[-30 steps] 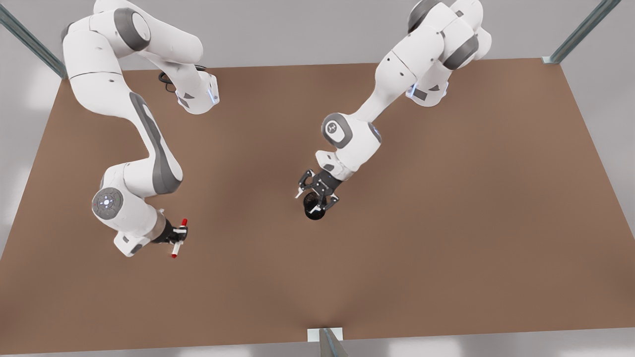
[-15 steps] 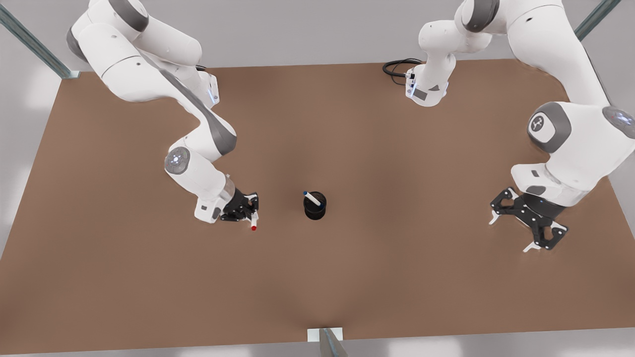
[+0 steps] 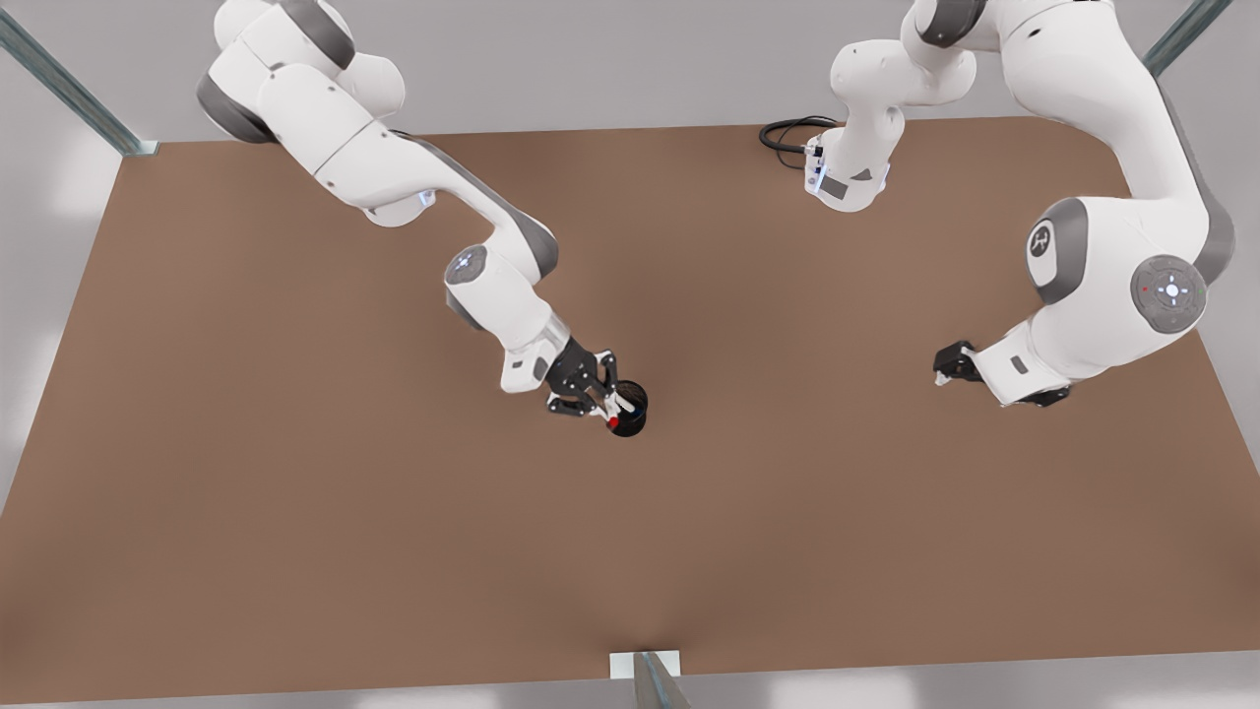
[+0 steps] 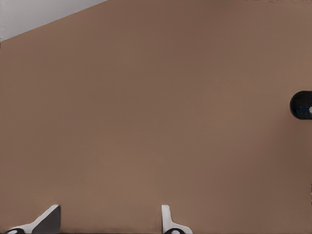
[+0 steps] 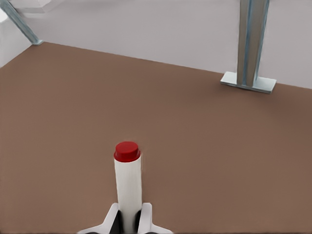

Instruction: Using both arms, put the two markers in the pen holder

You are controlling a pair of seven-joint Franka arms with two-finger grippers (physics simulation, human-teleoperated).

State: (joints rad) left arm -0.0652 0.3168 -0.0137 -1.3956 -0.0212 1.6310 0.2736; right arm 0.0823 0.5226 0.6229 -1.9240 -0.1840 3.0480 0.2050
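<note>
Front view: right gripper (image 3: pixel 602 402) sits at the pen holder (image 3: pixel 630 414), near desk (image 3: pixel 295 512) centre. Its fingers (image 5: pixel 144 218) are clenched on the red marker (image 5: pixel 127 180), gripped low on the barrel so the red end projects well clear. That suits feeding it into the cup's mouth. Red end (image 3: pixel 612 422) lies at the holder's rim; whether it is over the opening yet cannot be told. A spot of dark blue shows inside the holder, prob. the blue marker (image 3: pixel 640 403), already stowed.

Left gripper (image 3: pixel 953 362) waits well apart, at the front view's right, clear of the approach path. Left wrist view: its fingers (image 4: pixel 168 219) are spread, grasping nothing.

Judgement: insertion step in hand; release only w/ marker over the opening.
</note>
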